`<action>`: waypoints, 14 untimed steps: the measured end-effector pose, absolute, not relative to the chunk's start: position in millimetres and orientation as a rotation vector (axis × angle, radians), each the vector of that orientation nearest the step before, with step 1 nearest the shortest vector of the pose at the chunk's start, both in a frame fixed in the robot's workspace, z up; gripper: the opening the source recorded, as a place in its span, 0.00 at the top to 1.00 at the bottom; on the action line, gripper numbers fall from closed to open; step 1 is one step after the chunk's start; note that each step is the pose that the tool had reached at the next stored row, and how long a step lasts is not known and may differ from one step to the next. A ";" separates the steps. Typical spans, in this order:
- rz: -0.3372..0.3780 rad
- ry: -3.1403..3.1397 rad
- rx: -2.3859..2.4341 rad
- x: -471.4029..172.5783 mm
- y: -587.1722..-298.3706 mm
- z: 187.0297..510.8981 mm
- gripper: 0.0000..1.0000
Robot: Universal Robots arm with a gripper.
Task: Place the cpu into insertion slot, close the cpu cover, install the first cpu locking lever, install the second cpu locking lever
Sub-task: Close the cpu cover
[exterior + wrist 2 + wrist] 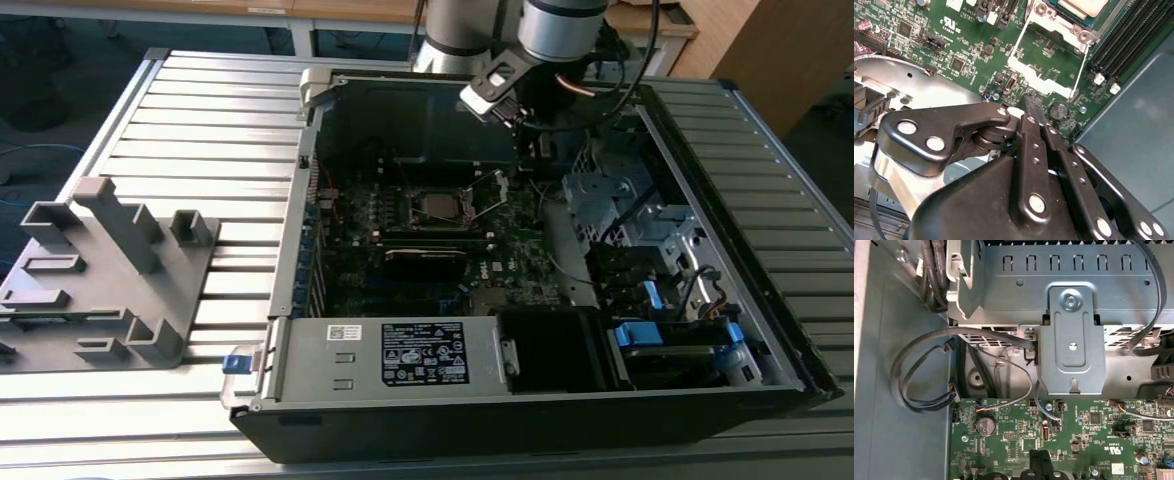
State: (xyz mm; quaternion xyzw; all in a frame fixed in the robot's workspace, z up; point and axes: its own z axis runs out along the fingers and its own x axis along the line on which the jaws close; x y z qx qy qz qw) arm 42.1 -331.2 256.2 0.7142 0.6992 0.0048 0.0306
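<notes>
The cpu (434, 207) lies seated midway across the motherboard (969, 50) with the cpu cover (1036, 76) swung open, and the gripper (1030, 102), fingers together and empty beside the cover's free edge, may slip off that thin rim and scrape nearby components.

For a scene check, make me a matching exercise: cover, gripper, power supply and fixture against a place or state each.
1 cpu cover
2 gripper
3 power supply
4 fixture

a carries a black label
b on the table, outside the case
c shut, over the board
d swung open

Pairs: 1-d, 2-c, 3-a, 4-b
</notes>
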 end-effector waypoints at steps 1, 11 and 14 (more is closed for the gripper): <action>0.011 2.156 2.202 42.8 -331.2 255.3 0.90; -0.009 2.162 2.207 48.8 -331.2 244.0 0.90; -0.010 2.162 2.207 48.8 -331.2 242.2 0.90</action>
